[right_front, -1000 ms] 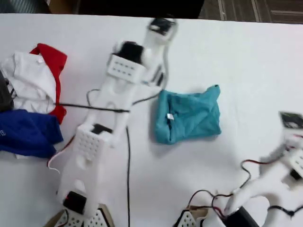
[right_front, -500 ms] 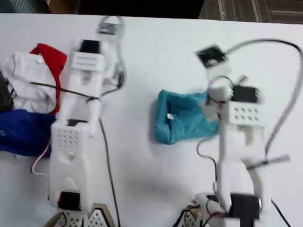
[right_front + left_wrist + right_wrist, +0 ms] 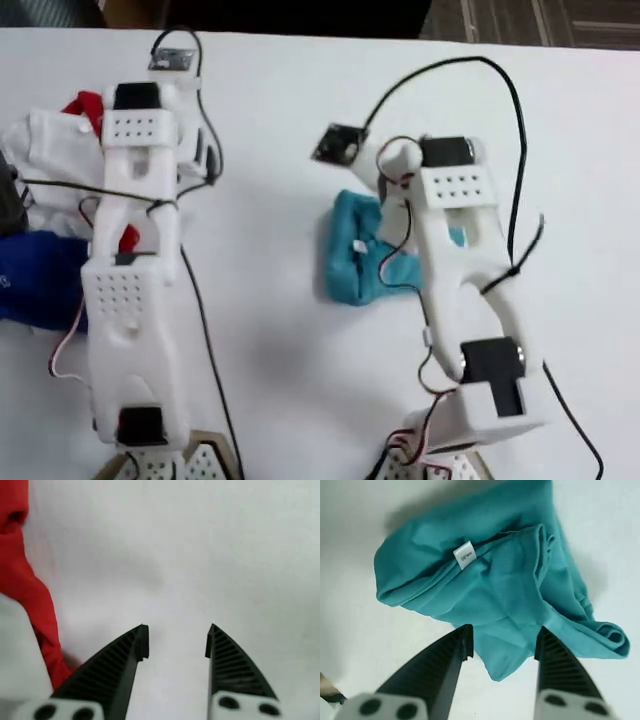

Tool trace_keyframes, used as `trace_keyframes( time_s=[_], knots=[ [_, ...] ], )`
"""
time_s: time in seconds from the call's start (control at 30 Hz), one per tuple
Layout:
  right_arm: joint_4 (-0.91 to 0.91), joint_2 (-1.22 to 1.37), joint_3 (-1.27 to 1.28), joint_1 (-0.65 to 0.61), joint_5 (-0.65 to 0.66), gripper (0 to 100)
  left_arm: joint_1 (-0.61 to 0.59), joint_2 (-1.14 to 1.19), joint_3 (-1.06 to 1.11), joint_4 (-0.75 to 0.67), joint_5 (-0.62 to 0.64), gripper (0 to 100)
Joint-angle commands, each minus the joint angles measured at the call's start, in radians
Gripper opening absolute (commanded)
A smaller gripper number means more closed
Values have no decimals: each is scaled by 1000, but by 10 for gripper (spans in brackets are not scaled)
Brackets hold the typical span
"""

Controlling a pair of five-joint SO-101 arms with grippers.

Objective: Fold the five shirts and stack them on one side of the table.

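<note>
A teal shirt lies bunched in the middle of the white table, partly under the right arm. In the right wrist view the same teal shirt shows a white label, and my right gripper hangs open just over its near edge. At the table's left edge a red shirt, a white shirt and a blue shirt lie in a heap. My left gripper is open above bare table, with the red shirt beside one finger.
The left arm stretches along the heap of shirts on the left. Black cables loop over the table around the right arm. A dark cloth lies at the far left edge. The table's far right is bare.
The left arm swung from the table's middle to the shirt heap on the left. The right arm came in from the right edge and now stands over the teal shirt.
</note>
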Motion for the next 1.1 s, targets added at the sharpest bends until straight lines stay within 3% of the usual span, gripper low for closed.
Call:
trace_keyframes(
  time_s=[0.0,0.27,0.67,1.07],
  knots=[
    [4,41,-43,-8,29,212,-12,-72,-7,-17,-69,210],
    [-4,159,-210,-39,21,212,-51,-81,-7,-98,-112,210],
    [36,255,-365,-111,-15,214,-61,-81,-7,-98,-123,210],
    [45,489,-460,-38,-18,212,-57,-81,-7,-94,-123,210]
  ],
)
